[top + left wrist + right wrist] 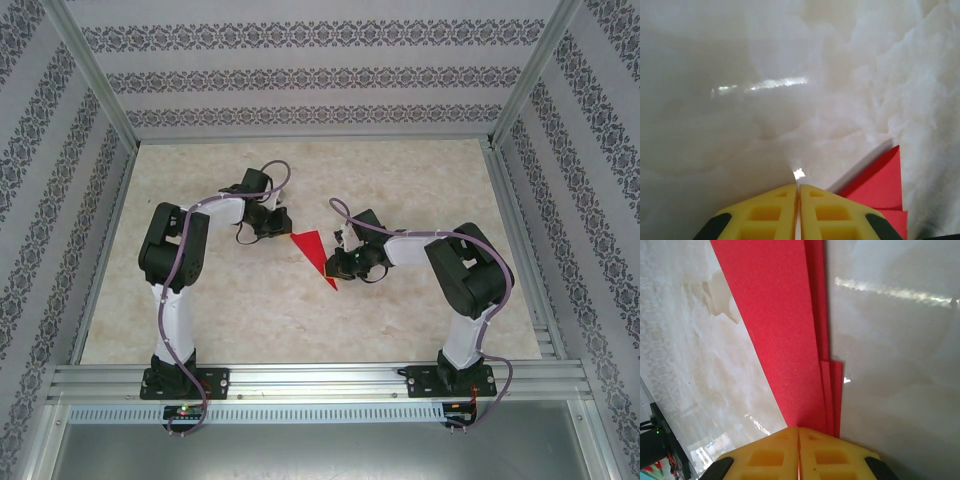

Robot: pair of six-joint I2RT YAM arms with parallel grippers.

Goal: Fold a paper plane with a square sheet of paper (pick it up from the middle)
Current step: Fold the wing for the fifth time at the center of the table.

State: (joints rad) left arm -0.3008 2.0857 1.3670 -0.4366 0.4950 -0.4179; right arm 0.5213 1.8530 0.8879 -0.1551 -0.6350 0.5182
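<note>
**A:** From above, how does the paper plane (314, 254) lie?

**B:** It lies on the desk (200, 300) between the two arms. Its long axis runs from the wide end at 11 o'clock to the sharp tip at 5 o'clock. The left hand (276, 226) sits just beside the wide end, on its 10 o'clock side. The right hand (345, 264) is against the narrow half, at 3 o'clock. Both forearms reach inward, low over the desk.

**A:** And the left wrist view?

**B:** The left hand (799, 210) has its fingers slightly parted, with nothing red in the gap. A corner of the paper plane (880, 182) lies at 4 o'clock, just beside them.

**A:** The right wrist view?

**B:** The right hand (799, 450) is pressed together. The layered strip of the paper plane (780, 330) runs from its tips up towards 12 o'clock, so I judge this hand the better placed. Whether it nips the paper, I cannot tell.
</note>
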